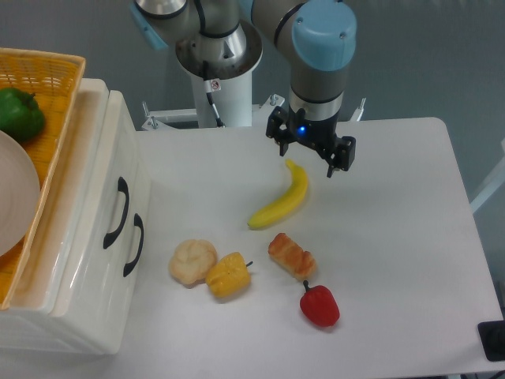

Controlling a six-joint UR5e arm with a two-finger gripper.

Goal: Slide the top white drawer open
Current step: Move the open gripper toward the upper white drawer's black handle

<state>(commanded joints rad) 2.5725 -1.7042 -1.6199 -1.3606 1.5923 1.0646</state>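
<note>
Fingers (312, 156) stand apart, we see, gripping nothing, above the banana (282, 200) near the bench's (394, 237) far edge. At the bench's left edge sits the top white drawer (106, 158), its black handle (117, 212) facing the fruit.

A white table (394, 237) fills most of the frame. Near its centre a yellow banana (282, 203) is laid diagonally. Below it a striped pastry slice (292, 255) is seen, and just under that a red pepper (319, 305). To the left, a pale bun (192, 261) is set touching a yellow pepper (229, 275). At the upper left an orange wicker basket (55, 95) is placed, with a green pepper (19, 114) and a cream plate (14, 197) inside it.
</note>
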